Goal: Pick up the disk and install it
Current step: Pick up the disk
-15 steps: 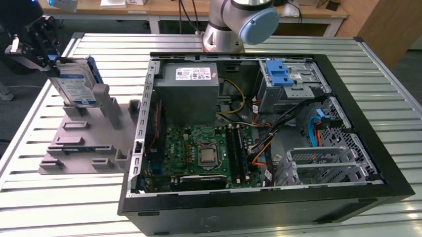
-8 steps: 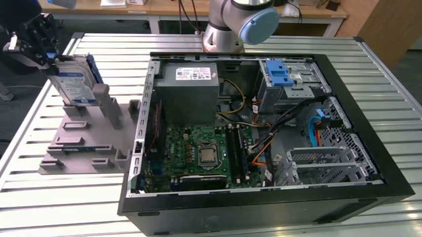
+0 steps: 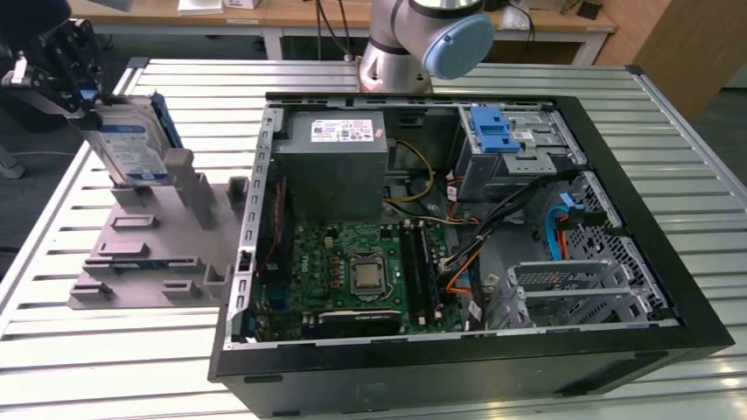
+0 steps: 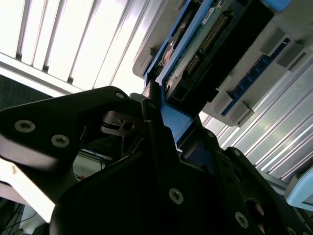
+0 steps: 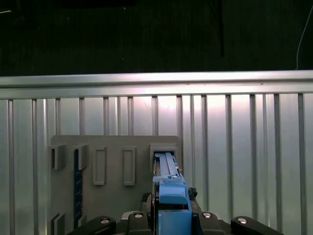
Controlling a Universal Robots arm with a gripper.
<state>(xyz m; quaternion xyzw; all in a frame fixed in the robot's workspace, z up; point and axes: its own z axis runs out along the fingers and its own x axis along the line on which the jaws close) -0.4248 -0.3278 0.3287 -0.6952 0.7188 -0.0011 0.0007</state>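
One black tool [image 3: 84, 103] is clamped on the upper edge of the disk [image 3: 129, 144], with a finger pressed to either side of its blue carrier in both wrist views. The disk stands upright on edge at the grey slotted holder [image 3: 152, 254], at about ten o'clock from the open computer case [image 3: 408, 363] in the exterior view. Whether its lower edge sits in the slot or just clear cannot be told. Holder and case lie side by side on the ribbed metal surface [image 3: 117, 367].

exterior view high above open computer case [image 3: 467, 366], both wrist views close on grey fixture [image 5: 115, 200] [image 4: 274, 46]
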